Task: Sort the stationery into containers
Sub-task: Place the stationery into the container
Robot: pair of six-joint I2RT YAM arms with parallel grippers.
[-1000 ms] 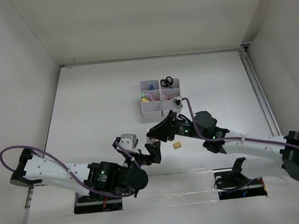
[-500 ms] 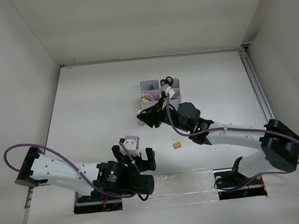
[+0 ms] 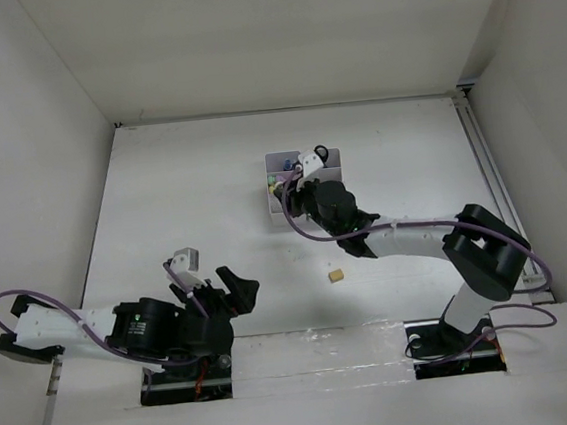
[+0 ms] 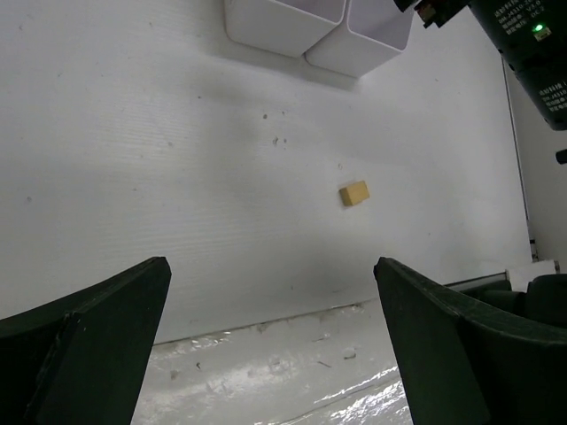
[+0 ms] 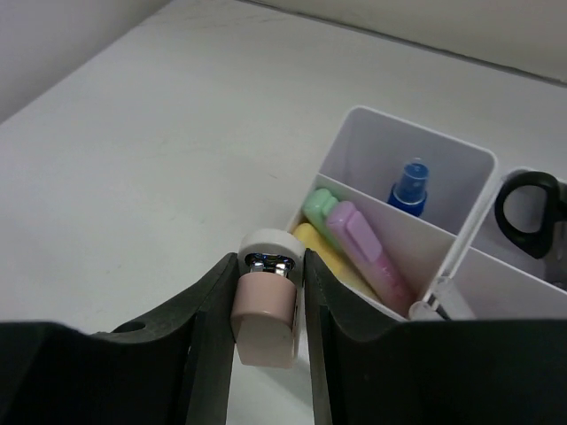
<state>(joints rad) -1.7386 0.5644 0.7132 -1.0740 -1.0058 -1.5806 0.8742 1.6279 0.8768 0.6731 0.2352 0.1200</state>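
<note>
- The right gripper (image 5: pixel 266 274) is partly closed. Its two dark fingers (image 5: pixel 199 345) pinch a pink stapler (image 5: pixel 264 319) by its sides, with the stapler's white round end and metal piece facing away from the wrist.
- The pink stapler is held off the table (image 4: pixel 133 133), above the left side of the white organiser (image 5: pixel 363 146), over the compartment with the markers.
- That compartment holds a green marker (image 5: pixel 317 207), a pink marker (image 5: pixel 368 257) and a yellow tube (image 5: pixel 321 255), lying side by side.
- The compartment behind it holds a blue-capped tube (image 5: pixel 410 183), standing upright.
- The black handles of the scissors (image 5: pixel 529 205) stick out of a compartment in the organiser's right column.
- The left gripper (image 4: pixel 270 279) is fairly high over the near part of the table, well apart from the organiser. Its jaws are spread wide with nothing between them.
- A tan eraser (image 4: pixel 354 193) lies alone on the table between the organiser and the near edge, ahead of the left gripper and touching neither gripper.
</note>
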